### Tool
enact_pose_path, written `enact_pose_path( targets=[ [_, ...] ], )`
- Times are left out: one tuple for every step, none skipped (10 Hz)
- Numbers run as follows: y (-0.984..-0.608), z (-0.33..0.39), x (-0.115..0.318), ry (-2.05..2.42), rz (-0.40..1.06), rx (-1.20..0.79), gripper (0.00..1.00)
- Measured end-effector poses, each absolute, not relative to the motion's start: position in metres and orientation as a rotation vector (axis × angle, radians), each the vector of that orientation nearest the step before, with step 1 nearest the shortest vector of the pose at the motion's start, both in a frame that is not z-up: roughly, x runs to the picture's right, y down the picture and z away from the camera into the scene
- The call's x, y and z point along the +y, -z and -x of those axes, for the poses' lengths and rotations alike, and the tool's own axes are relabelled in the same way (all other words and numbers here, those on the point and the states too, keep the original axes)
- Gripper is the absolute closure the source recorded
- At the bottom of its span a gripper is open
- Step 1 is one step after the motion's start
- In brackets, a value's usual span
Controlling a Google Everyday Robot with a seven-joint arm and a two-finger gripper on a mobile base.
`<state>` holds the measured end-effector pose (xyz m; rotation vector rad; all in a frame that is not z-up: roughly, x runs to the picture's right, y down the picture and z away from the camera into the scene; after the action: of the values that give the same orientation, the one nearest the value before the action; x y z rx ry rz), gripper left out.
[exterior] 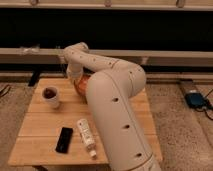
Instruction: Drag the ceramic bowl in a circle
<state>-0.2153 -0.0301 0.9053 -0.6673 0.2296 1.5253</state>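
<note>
The orange-brown ceramic bowl (81, 86) sits on the far middle of the wooden table (45, 125). Only a sliver of it shows at the left edge of my big white arm. My gripper (75, 78) points down at the bowl's left rim, at the end of the forearm that bends over from the top. The arm hides most of the bowl and the contact with it.
A small white cup with a dark inside (50, 96) stands left of the bowl. A black phone (64, 139) and a white tube (86, 136) lie near the table's front. A blue object (196, 100) is on the floor at the right. A dark wall with rails runs behind.
</note>
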Motion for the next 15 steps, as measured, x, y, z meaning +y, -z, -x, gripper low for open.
enact_pose_path(
  targets=[
    [-0.895, 0.224, -0.02, -1.513, 0.69, 0.224, 1.0],
    [-0.882, 0.229, -0.006, -1.506, 0.718, 0.233, 1.0],
    [-0.873, 0.23, 0.003, -1.506, 0.739, 0.245, 1.0],
    [-0.863, 0.226, 0.013, -1.513, 0.758, 0.264, 1.0],
    [-0.857, 0.214, 0.021, -1.53, 0.759, 0.289, 1.0],
    [-0.849, 0.198, 0.029, -1.55, 0.756, 0.321, 1.0],
    [-0.842, 0.182, 0.037, -1.567, 0.748, 0.353, 1.0],
    [-0.835, 0.168, 0.044, -1.58, 0.736, 0.384, 1.0],
    [-0.825, 0.148, 0.055, -1.601, 0.715, 0.432, 1.0],
    [-0.819, 0.136, 0.061, -1.618, 0.699, 0.462, 1.0],
    [-0.815, 0.123, 0.067, -1.637, 0.681, 0.491, 1.0],
    [-0.811, 0.105, 0.072, -1.665, 0.653, 0.53, 1.0],
    [-0.813, 0.081, 0.077, -1.702, 0.605, 0.576, 1.0],
    [-0.817, 0.068, 0.077, -1.718, 0.578, 0.593, 1.0],
    [-0.823, 0.055, 0.075, -1.723, 0.55, 0.607, 1.0]
  ],
)
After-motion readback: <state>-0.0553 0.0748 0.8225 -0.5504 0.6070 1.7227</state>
